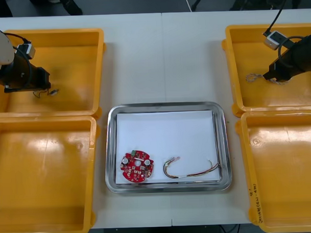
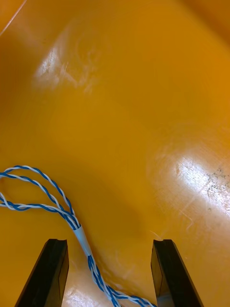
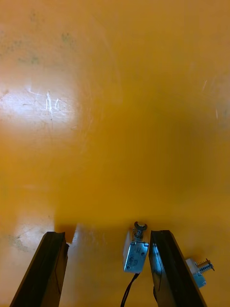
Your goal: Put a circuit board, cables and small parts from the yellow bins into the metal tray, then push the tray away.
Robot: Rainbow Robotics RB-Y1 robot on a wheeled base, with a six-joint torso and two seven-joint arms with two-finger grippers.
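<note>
My left gripper (image 1: pixel 46 85) is down in the far left yellow bin (image 1: pixel 81 37), open. In the left wrist view a small metal part (image 3: pixel 135 254) with a black lead lies on the bin floor between the fingers (image 3: pixel 51 259), close to one of them, and a second small metal part (image 3: pixel 200 266) lies just outside. My right gripper (image 1: pixel 270 76) is low in the far right yellow bin (image 1: pixel 239 37), open around the twisted blue and white cable (image 2: pixel 82 237), whose loop (image 1: pixel 252 78) reaches past the fingertips. The metal tray (image 1: pixel 111 148) holds a round red circuit board (image 1: pixel 137 167) and a red and yellow cable (image 1: pixel 190 170).
The near left yellow bin (image 1: pixel 45 176) and the near right yellow bin (image 1: pixel 285 173) flank the tray. Bare white table runs beyond the tray between the two far bins. The white wrist camera on my right arm is over the far right bin.
</note>
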